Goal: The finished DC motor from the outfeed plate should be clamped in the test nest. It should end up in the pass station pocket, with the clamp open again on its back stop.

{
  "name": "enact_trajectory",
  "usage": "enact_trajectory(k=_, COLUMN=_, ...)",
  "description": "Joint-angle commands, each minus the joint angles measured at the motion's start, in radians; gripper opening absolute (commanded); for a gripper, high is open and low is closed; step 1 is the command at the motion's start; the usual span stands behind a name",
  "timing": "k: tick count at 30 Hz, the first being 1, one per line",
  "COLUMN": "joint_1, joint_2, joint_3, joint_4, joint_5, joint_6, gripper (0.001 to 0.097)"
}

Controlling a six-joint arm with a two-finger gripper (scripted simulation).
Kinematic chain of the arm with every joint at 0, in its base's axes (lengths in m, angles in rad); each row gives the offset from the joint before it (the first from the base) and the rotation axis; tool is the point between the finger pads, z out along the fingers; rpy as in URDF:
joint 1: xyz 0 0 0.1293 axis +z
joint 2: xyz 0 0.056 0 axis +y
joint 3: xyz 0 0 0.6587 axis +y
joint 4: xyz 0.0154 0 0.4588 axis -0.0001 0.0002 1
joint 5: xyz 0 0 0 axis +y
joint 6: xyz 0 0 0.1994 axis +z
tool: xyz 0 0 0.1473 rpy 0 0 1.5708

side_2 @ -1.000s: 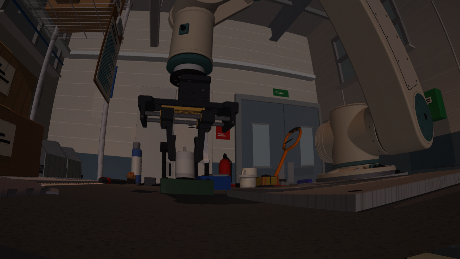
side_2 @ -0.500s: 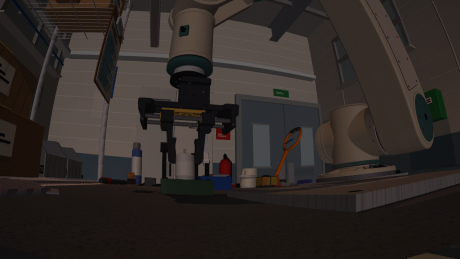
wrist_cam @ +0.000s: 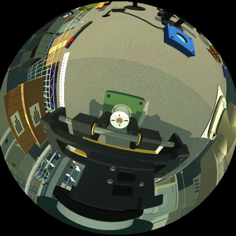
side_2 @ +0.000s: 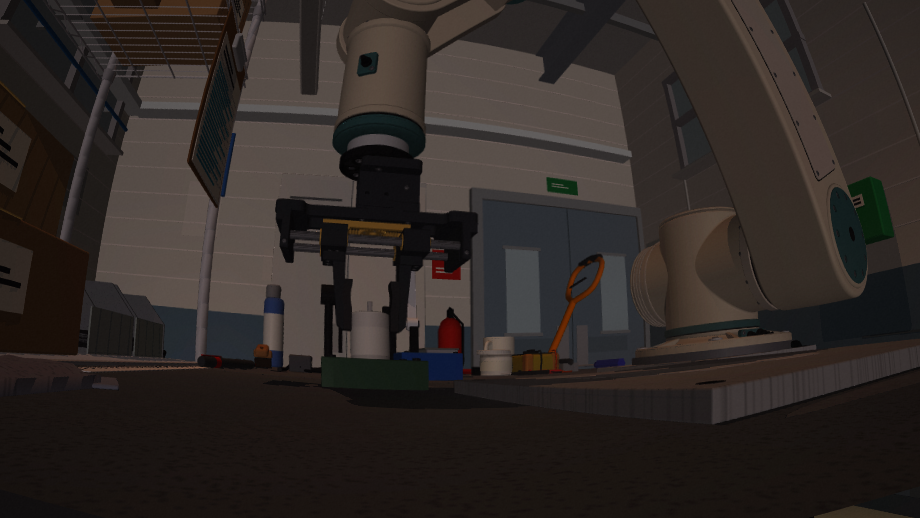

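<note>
The DC motor (side_2: 369, 333) (wrist_cam: 119, 119) is a white cylinder with a thin shaft pointing up. It stands upright in the round pocket of the green block (side_2: 375, 372) (wrist_cam: 124, 104) on the table. The blue block (side_2: 435, 363) (wrist_cam: 180, 40) with its own round pocket lies apart on the table, to the right of and behind the green one in the side camera. I see the black clamp just behind the blue block. My gripper (side_2: 371, 325) (wrist_cam: 118, 125) reaches straight down over the green block and is open around the motor's body.
Behind the work stand a blue and white bottle (side_2: 273, 323), a red extinguisher (side_2: 450, 330) and a white cup (side_2: 496, 354). An orange-handled tool (side_2: 575, 302) leans right of them. The arm's base (side_2: 711, 283) sits on a raised plate (side_2: 695, 383) at right.
</note>
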Motion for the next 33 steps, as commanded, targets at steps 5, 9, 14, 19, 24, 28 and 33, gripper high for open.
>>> enact_trajectory(k=5, joint_1=0.0, joint_2=-0.001, joint_3=0.0, joint_4=0.0, joint_5=0.0, joint_6=0.0, gripper=0.009)
enact_trajectory(k=9, joint_1=0.0, joint_2=0.0, joint_3=0.0, joint_4=0.0, joint_5=0.0, joint_6=0.0, gripper=0.017)
enact_trajectory(k=14, joint_1=0.0, joint_2=0.0, joint_3=0.0, joint_4=0.0, joint_5=0.0, joint_6=0.0, gripper=0.027)
enact_trajectory(k=19, joint_1=0.0, joint_2=0.0, joint_3=0.0, joint_4=0.0, joint_5=0.0, joint_6=0.0, gripper=0.037)
enact_trajectory(k=24, joint_1=0.0, joint_2=0.0, joint_3=0.0, joint_4=0.0, joint_5=0.0, joint_6=0.0, gripper=0.047)
enact_trajectory(k=28, joint_1=0.0, joint_2=0.0, joint_3=0.0, joint_4=0.0, joint_5=0.0, joint_6=0.0, gripper=0.055)
enact_trajectory(k=33, joint_1=0.0, joint_2=0.0, joint_3=0.0, joint_4=0.0, joint_5=0.0, joint_6=0.0, gripper=0.0555)
